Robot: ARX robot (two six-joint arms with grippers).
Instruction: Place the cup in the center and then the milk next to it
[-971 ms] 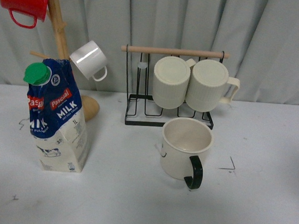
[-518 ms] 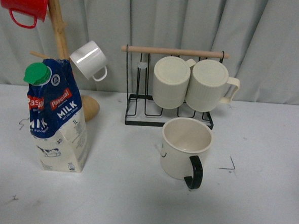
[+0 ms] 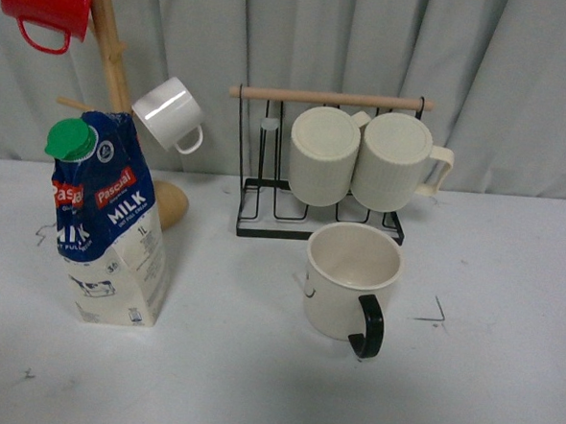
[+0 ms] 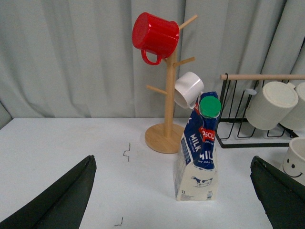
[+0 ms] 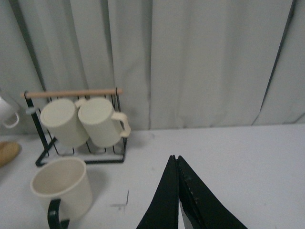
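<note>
Upright cup [image 3: 341, 290] just at 6 o'clock of the wire mug rack [image 3: 271, 94], black handle toward 5 o'clock, corner mark [image 3: 437, 315] near at 3 o'clock. Likely rigid, light, slick-glazed, chippable; best pinched across the rim. Tall milk carton [image 3: 109, 223] well apart at 9 o'clock; probably heavier, walls yielding, so grip mid-body. Empty left gripper [image 4: 172, 160] spread wide; right gripper [image 5: 175, 161] pressed together on nothing.
</note>
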